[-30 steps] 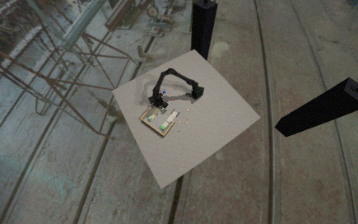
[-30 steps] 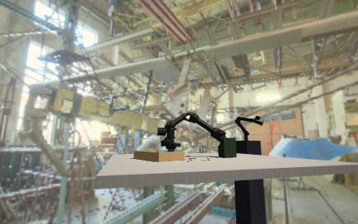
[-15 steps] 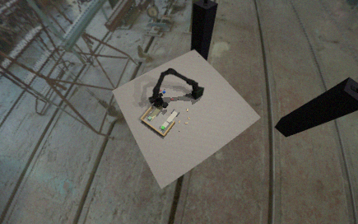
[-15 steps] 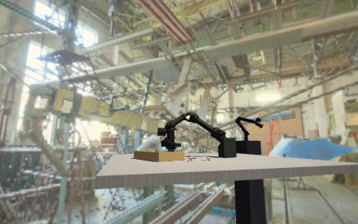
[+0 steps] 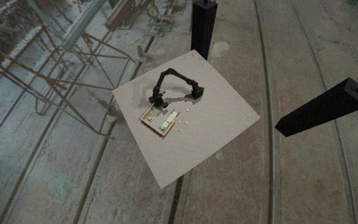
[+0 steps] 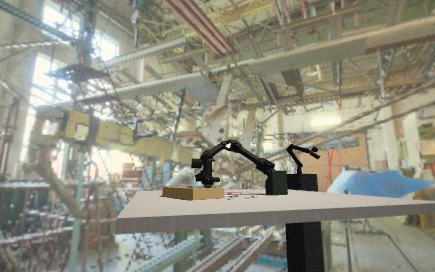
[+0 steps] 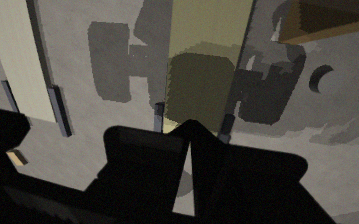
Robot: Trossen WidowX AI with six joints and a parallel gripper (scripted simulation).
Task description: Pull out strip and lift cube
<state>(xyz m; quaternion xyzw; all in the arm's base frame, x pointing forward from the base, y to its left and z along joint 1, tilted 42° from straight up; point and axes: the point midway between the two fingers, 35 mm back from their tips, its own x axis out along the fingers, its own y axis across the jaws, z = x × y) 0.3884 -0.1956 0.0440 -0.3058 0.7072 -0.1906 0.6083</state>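
Wrist view: yellowish strip [image 7: 205, 30] lengthwise toward closed fingers.

concrete floor [image 5: 235, 185] being crossed by dark grooves | tall windows [image 6: 46, 80] being brightly lit | far walls being blurred, possibly industrial

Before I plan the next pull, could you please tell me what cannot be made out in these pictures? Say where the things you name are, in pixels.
- Labelled cube: in the top view, both green blocks [image 5: 163, 128] [image 5: 150, 119] are too small to show any label.
- Near end of the yellowish strip [image 7: 202, 45]: the gripper's fingers hide part of it in the wrist view.
- Far ends of both strips: cut off by the wrist view's upper edge.
- Inside of the tray: hidden by its walls [image 6: 208, 193] in the exterior view.
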